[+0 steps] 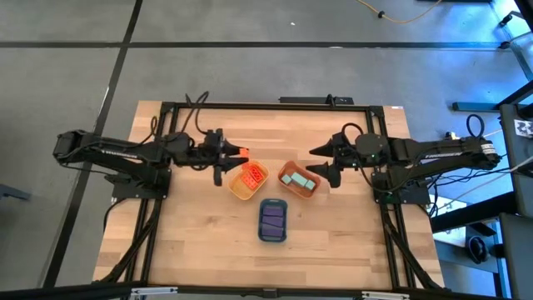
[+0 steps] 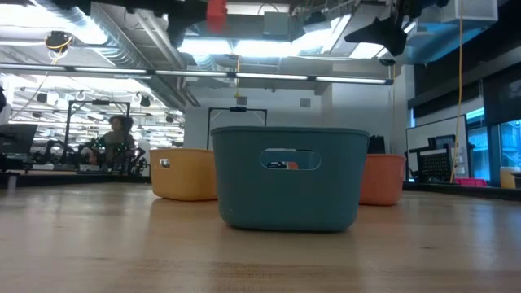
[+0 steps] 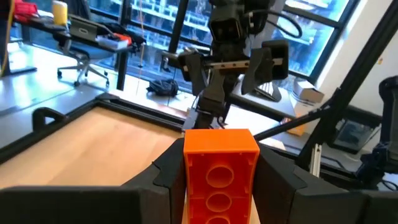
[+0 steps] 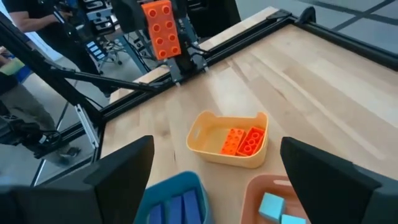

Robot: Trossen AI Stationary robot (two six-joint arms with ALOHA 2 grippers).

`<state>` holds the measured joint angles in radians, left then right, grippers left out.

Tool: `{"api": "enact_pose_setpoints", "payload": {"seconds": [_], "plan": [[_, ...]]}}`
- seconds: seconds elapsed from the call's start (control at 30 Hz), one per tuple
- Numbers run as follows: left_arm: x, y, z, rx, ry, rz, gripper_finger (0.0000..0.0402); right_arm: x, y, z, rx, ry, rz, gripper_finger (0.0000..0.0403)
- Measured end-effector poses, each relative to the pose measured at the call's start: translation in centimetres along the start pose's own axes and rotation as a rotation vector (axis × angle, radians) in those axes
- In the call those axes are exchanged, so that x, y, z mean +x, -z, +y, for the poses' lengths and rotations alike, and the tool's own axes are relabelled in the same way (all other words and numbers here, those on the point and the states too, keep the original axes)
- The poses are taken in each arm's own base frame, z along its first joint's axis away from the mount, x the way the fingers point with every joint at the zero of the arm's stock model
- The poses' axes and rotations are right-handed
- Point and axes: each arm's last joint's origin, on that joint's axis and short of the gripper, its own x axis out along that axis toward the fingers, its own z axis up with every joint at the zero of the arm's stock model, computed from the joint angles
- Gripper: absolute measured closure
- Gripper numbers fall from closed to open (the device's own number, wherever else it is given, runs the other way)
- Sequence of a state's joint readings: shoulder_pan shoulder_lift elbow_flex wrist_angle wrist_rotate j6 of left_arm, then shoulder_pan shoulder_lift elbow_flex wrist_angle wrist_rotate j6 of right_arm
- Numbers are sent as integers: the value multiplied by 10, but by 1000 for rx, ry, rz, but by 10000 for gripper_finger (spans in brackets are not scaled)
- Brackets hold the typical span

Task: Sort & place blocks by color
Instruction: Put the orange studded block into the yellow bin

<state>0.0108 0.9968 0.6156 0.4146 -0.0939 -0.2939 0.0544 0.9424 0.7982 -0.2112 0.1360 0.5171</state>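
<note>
My left gripper hangs above the table just left of and beyond the yellow tray, shut on a red-orange block. That block also appears at the top of the low view. Two more red-orange blocks lie in the yellow tray. Teal blocks lie in the orange tray, and purple blocks lie in the blue tray. My right gripper is open and raised beside the orange tray's right end. My left gripper pinches the red-orange block between its two fingers, one on each long side. The fingers come level from the table's left. The block is lifted clear of the table, and it stands upright between the fingertips.
The three trays sit close together at the table's middle. Bare wood lies toward the near edge and both sides. A black frame runs round the table. A person sits far off in the room beyond.
</note>
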Motion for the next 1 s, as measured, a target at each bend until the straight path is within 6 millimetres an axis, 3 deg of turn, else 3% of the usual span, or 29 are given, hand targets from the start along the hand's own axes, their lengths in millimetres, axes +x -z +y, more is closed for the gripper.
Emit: {"api": "enact_pose_setpoints", "payload": {"seconds": [0.47,0.73,0.87,1.0], "plan": [[-5,0,2,-16,-25,1,275,0,-1,1,3,-3,-14,53],[16,-4,5,81,-33,314,275,0,-2,0,5,21,-27,53],[34,10,5,143,40,460,275,0,-1,0,5,21,-27,53],[49,42,8,146,107,629,275,0,-1,0,6,21,-26,53]]}}
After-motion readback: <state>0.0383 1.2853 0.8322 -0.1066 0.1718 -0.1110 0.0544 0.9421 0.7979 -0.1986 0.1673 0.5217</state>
